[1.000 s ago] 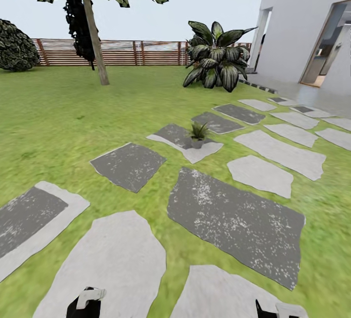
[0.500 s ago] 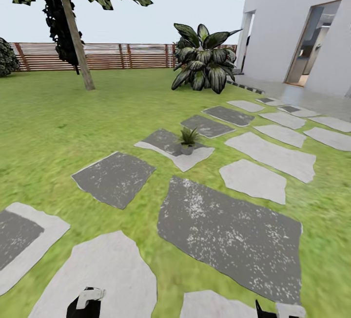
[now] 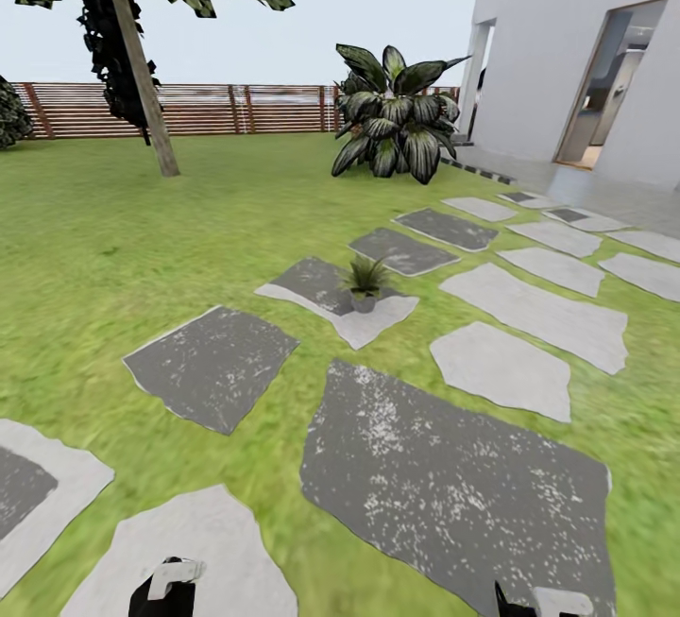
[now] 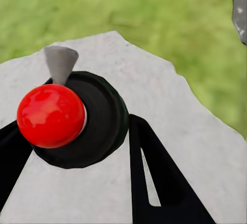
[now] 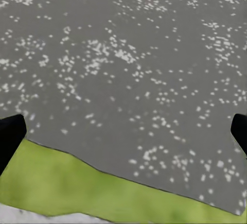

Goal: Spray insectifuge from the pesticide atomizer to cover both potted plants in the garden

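Where the stepping slabs run across the lawn, we see one potted plant, a small rosette of pointed leaves in a grey pot, standing on a slab that is part dark, part pale, ahead of us near the middle of the head view. Beyond it a clump of broad striped leaves grows near the white house, and a tree stands before the brown slatted fence. In our left gripper sits a dark round-bodied thing with a glossy red ball on top and a small grey nozzle; the black fingers flank it closely, apparently clasping it, above a pale slab. We take it for the pesticide atomizer, though no label shows. Our right gripper holds nothing, its fingertips spread wide at the frame edges over a speckled dark slab. Both grippers peek in at the head view's lower edge.
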Available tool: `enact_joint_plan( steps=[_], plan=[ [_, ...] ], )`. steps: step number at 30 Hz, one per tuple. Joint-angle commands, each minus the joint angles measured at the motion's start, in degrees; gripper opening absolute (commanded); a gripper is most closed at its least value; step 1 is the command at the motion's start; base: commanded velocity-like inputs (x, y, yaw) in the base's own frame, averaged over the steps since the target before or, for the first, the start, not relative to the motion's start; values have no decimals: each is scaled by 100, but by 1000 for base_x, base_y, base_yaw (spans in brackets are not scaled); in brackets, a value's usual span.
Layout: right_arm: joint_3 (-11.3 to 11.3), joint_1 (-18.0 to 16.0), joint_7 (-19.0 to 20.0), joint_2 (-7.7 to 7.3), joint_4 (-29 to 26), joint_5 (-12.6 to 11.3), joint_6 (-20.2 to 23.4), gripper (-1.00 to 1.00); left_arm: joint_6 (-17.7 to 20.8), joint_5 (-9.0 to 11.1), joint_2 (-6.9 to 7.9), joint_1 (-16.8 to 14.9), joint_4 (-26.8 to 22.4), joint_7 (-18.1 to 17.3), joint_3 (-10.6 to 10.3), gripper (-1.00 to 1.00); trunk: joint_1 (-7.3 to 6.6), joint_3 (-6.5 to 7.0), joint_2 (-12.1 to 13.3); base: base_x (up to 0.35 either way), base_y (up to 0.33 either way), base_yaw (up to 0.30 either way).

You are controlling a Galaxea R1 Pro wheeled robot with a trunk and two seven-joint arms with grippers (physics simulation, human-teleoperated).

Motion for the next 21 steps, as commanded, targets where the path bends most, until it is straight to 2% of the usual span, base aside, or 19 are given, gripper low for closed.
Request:
enact_joint_plan(
  steps=[1,21],
  plan=[
    [-24,-2,-1,2,5,29,-19,100,-18,30,0,-3,4,0,-4,-100,2,-5,-2,339,0,0],
    [-24,-3,-1,2,5,29,-23,100,-18,30,0,-1,4,0,-3,-100,2,-5,-2,339,0,0]
  ],
)
